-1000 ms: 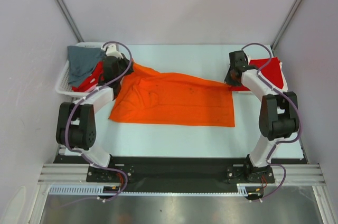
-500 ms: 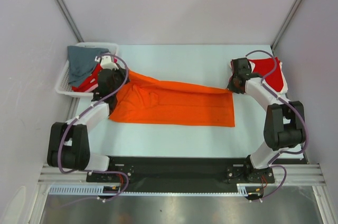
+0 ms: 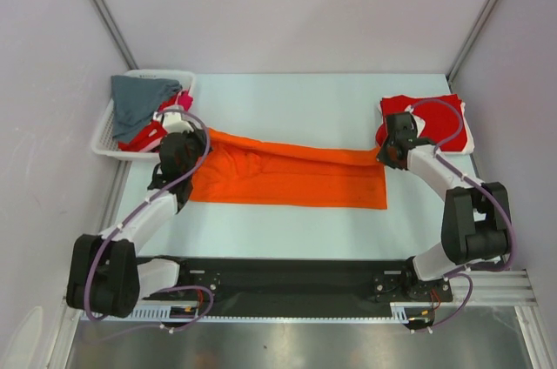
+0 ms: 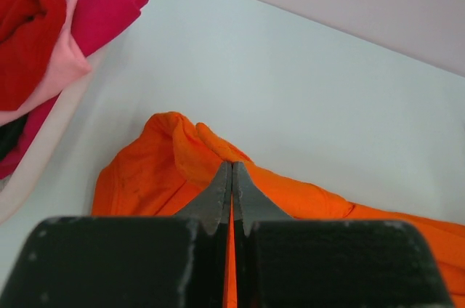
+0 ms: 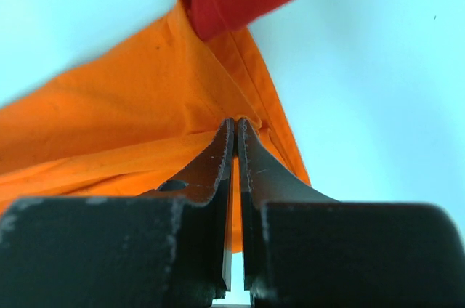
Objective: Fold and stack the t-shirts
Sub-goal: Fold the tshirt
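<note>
**Two white-and-black arms trailing lilac cables**

The left arm (image 3: 144,215) and the right arm (image 3: 432,163) are showing smooth white link shells alternating with chunky black joint housings. A lilac cable (image 3: 193,122) is looping along the left arm, and a matching cable (image 3: 432,102) is running along the right one. In the wrist views, the left gripper (image 4: 232,177) is presenting thin, dark grey, tapering fingers (image 4: 216,199) ahead of a matte black, lightly speckled block. The right gripper (image 5: 236,130) is looking the same, with scuffed edges.
</note>
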Controlling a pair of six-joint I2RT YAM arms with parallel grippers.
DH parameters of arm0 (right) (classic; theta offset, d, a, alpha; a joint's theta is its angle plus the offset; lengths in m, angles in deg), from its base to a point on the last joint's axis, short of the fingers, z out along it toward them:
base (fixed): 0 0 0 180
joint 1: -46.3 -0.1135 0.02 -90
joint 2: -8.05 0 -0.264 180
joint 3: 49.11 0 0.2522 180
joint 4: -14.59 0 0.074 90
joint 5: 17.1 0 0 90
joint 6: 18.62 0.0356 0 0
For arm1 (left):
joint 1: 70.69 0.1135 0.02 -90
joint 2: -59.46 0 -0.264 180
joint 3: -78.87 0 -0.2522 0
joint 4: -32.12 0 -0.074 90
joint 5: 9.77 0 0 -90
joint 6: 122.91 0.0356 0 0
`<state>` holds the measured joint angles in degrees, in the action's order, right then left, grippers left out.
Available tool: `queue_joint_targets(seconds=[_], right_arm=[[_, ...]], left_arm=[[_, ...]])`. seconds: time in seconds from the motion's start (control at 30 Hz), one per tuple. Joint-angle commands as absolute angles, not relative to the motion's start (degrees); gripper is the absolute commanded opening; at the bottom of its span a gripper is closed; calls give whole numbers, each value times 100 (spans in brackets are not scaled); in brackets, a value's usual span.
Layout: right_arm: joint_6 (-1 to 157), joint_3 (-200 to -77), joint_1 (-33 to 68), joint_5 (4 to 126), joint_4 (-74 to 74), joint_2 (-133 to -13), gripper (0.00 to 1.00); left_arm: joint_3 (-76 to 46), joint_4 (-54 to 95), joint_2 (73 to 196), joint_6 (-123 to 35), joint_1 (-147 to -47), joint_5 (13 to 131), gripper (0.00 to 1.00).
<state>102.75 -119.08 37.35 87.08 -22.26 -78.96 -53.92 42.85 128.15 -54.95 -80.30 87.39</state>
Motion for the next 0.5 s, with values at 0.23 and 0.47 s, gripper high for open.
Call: queue_joint_targets(seconds=[0.23, 0.47], right_arm=[[10662, -11377, 3663, 8978, -1728, -7703, 0], [10978, -10770, 3645, 9057, -1297, -7466, 13]], left_arm=[[-6074, 3760, 12037, -5936, -8203, 9192, 0], [-6469, 3708, 12125, -6348, -8212, 8990, 1]])
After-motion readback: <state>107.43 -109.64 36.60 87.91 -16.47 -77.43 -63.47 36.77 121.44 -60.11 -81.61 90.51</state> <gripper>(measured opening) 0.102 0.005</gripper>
